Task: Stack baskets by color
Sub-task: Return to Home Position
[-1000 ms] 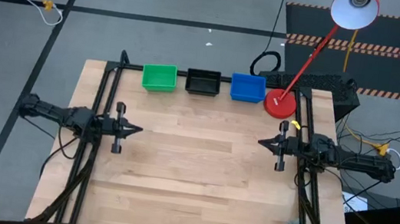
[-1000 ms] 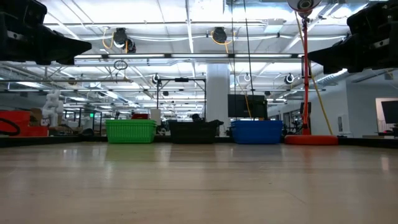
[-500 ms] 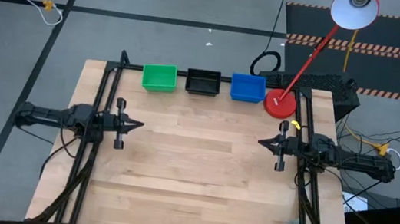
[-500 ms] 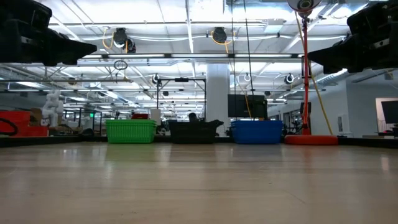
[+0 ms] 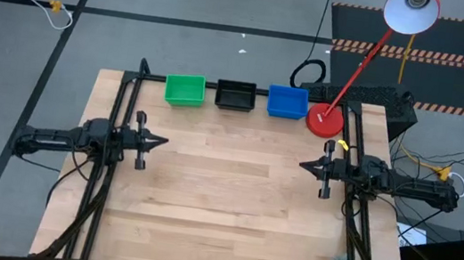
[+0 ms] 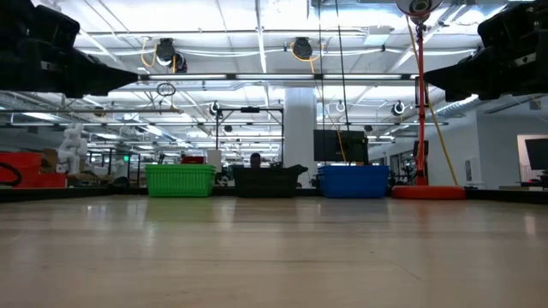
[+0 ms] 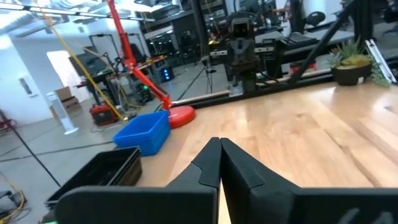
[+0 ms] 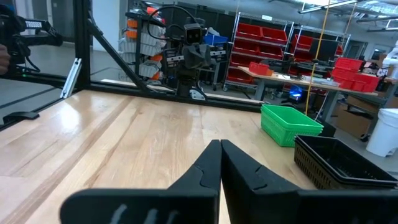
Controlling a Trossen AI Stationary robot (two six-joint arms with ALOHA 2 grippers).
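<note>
Three basket stacks (image 5: pixel 236 95) stand well apart from left tool (image 5: pixel 158 143) and right tool (image 5: pixel 304 166).

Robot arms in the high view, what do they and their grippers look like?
The left arm and right arm are black, slender and jointed, with black cables alongside. The left gripper and right gripper match: a short crossbar carrying two black wedge-shaped fingers tapering to a point.

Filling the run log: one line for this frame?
row at far edge: green baskets, black baskets, blue baskets | left claw: shut, empty, left side | right claw: shut, empty, right side
</note>
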